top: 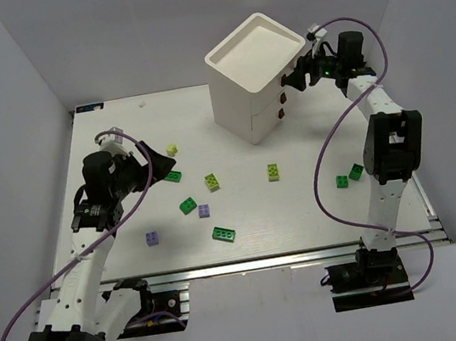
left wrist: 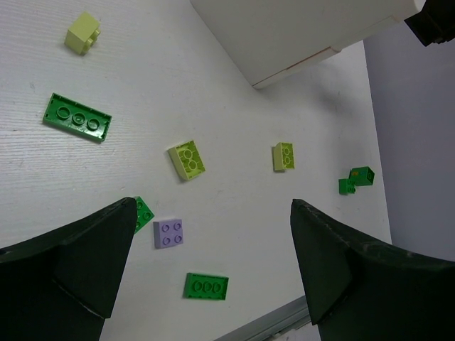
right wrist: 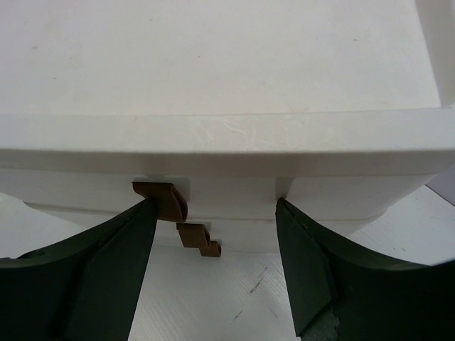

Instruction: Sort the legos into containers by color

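The white chest (top: 253, 77) stands at the back, and its drawers (right wrist: 227, 188) are shut. Their brown pulls (top: 283, 93) face my right gripper (top: 298, 77). That gripper (right wrist: 215, 206) is open at the drawer fronts, with the top pull (right wrist: 162, 199) just by its left fingertip. Dark green (top: 225, 234), yellow-green (top: 273, 171) and purple (top: 151, 238) legos lie scattered on the table. My left gripper (top: 151, 160) is open and empty above them. In its view (left wrist: 213, 213) it hangs over a purple brick (left wrist: 168, 233) and a dark green one (left wrist: 206, 285).
Two dark green bricks (top: 349, 176) lie by the right arm's lower link. A small yellow-green brick (top: 172, 149) and a long dark green one (top: 172, 176) lie near the left gripper. The table's metal front rail (top: 250, 263) runs along the near edge.
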### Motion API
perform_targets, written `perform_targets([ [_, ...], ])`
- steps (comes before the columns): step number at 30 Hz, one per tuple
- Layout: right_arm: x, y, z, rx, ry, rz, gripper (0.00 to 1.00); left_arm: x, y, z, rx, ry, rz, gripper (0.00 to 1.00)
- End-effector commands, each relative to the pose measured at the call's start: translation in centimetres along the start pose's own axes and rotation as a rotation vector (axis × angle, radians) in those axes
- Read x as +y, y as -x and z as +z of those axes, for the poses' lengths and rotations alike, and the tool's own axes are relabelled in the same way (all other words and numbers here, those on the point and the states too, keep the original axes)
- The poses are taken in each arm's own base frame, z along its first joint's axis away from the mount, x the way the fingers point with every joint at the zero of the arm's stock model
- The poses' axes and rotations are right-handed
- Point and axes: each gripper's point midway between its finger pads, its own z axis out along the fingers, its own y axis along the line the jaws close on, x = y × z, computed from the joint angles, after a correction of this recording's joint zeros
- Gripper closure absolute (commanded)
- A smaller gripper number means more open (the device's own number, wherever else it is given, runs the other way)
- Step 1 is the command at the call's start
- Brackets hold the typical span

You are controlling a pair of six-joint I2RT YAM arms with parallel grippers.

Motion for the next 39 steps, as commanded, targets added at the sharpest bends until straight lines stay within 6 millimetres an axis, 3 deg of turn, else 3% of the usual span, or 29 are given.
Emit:
perform_targets([
  [1, 2.9, 1.1, 1.5, -0.022, 0.1, -0.04, 0.28, -0.3, -0.1, 0.1, 0.001, -0.018, -0.004, 0.02],
  [15, 4.9, 1.0, 2.5, -0.033, 0.156, -0.024, 0.35, -0.3, -0.2, 0.0, -0.001, -0.019, -0.009, 0.02],
  [18, 5.0, 1.0, 2.8, -0.038, 0.15, -0.034, 0.42, -0.2, -0.3, 0.0, 0.0, -0.018, -0.01, 0.02],
  [22, 4.6, 0.9, 2.8, -0.046, 0.141, -0.029, 0.62, -0.3, -0.3, 0.0, 0.001, -0.02, -0.01, 0.02],
  [24, 4.7, 0.8, 2.9, -0.049, 0.144, -0.032, 0.67, -0.2, -0.3, 0.0, 0.002, -0.017, -0.009, 0.02],
  [26, 4.8, 1.0, 2.8, -0.059, 0.145, -0.044, 0.83, -0.2, -0.3, 0.0, 0.001, -0.018, -0.009, 0.02],
  [31, 5.4, 1.0, 2.3, -0.067, 0.148, -0.054, 1.0, -0.2, -0.4, 0.0, 0.0, -0.02, -0.012, 0.02],
  [39, 6.0, 0.7, 0.6, -0.067, 0.125, -0.064, 1.0, -0.3, -0.4, 0.2, 0.002, -0.026, -0.014, 0.02],
])
